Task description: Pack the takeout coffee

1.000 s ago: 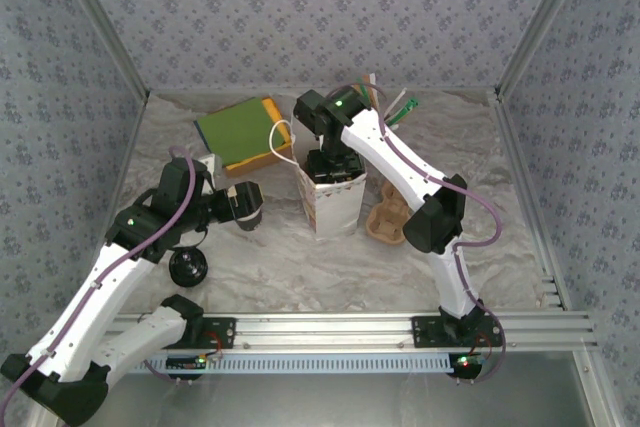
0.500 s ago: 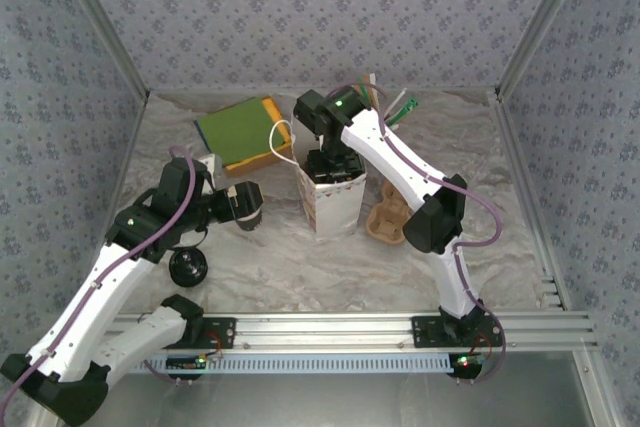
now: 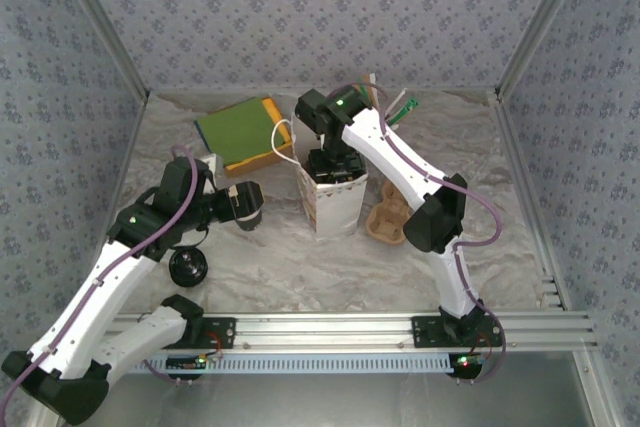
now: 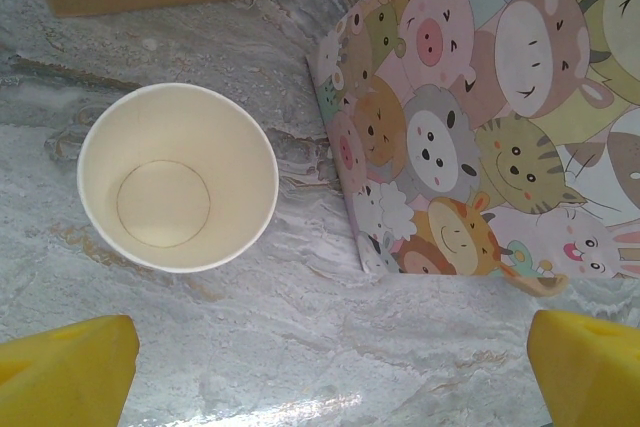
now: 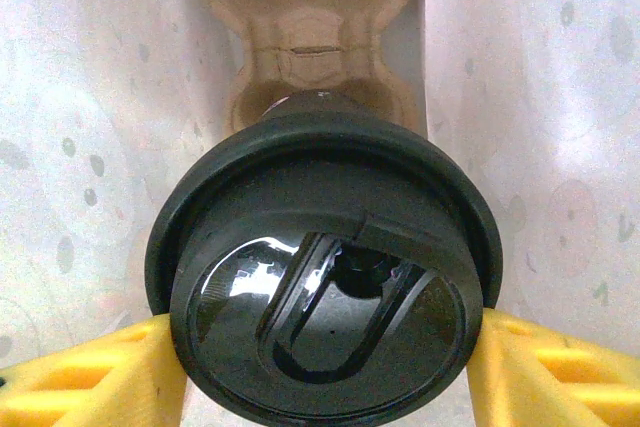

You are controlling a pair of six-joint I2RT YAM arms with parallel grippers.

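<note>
Right gripper: your jaws are clamped on the takeout coffee, with one yellow finger pressed against each side of its black lid rim.
Takeout coffee: it sits upright inside the gift bag, lid facing up, with the bag's white walls on either side.
Pulp carrier: it lies on the floor of the gift bag, directly beneath the cup. You cannot tell whether the cup's base is seated in a well or hanging above it.
Right arm: it reaches down through the open mouth of the gift bag.
Left gripper: your jaws are spread wide and hold nothing. The gripper hovers over the marbled table, just left of the gift bag.
Lidless paper cup: it stands upright and empty, cream inside, near the left side of the gift bag and apart from it.
Gift bag print: cartoon animals cover the outside.
Loose black lid: it lies flat, left of the gift bag and nearer the arm bases, well apart from it.
Cardboard box: topped with green and yellow sheets, it sits behind and left of the gift bag.
Second carrier: it rests just beside the right side of the gift bag.
</note>
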